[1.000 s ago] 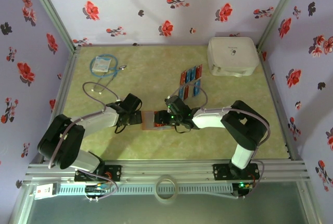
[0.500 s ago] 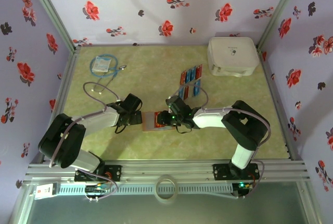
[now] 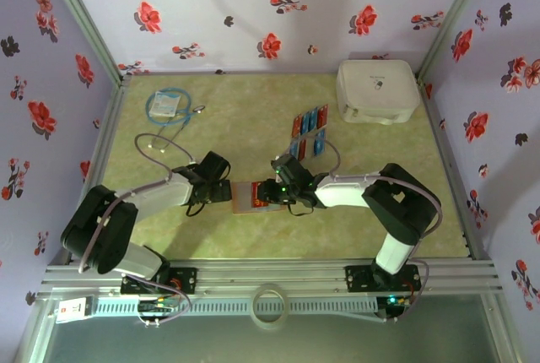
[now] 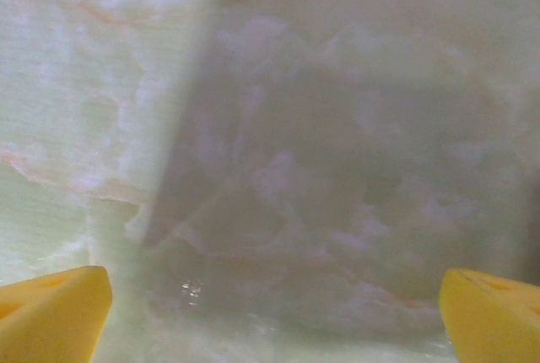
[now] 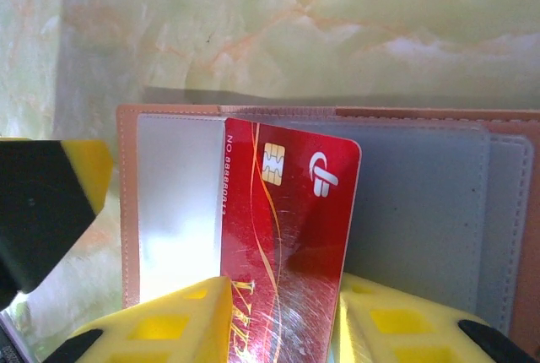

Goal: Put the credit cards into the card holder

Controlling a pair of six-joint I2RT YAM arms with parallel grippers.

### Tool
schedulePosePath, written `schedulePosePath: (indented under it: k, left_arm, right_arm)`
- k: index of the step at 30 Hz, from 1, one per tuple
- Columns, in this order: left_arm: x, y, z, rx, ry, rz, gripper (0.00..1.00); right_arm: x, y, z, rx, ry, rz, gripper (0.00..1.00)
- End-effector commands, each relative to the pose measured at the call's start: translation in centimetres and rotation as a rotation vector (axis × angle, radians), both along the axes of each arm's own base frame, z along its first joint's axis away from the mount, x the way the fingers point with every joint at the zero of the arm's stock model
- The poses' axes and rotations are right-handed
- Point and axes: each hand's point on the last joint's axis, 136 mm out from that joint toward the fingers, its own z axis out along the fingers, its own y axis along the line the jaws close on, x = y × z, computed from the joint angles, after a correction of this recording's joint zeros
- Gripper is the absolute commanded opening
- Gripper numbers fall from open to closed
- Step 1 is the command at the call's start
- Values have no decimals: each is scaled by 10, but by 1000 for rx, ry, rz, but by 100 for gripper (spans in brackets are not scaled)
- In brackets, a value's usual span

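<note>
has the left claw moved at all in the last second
No. The left claw sits at the same spot beside the card holder's left edge as before.

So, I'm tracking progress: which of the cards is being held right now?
The red chip card, pinched in the jaws of the right gripper at the open card holder. The other red and blue cards lie on the table, ungripped.
</note>
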Motion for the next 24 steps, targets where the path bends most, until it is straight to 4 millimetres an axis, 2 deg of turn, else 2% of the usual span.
schedulePosePath:
  k: [1, 6, 12, 17, 24]
  left_arm:
    - [3, -11, 14, -64, -39, -24, 100]
    - [1, -23, 11, -80, -30, -51, 100]
    - [-6, -33, -5, -66, 3, -81, 100]
    - [-10, -30, -16, -43, 28, -82, 100]
    - [-11, -27, -22, -22, 41, -79, 100]
  right_arm:
    - [-3, -4, 4, -1, -4, 20, 34]
    - [-1, -5, 6, 6, -8, 18, 31]
    - [-1, -7, 6, 11, -5, 13, 28]
    - [0, -9, 5, 27, 2, 8, 23]
    - [2, -10, 5, 65, 15, -3, 19]
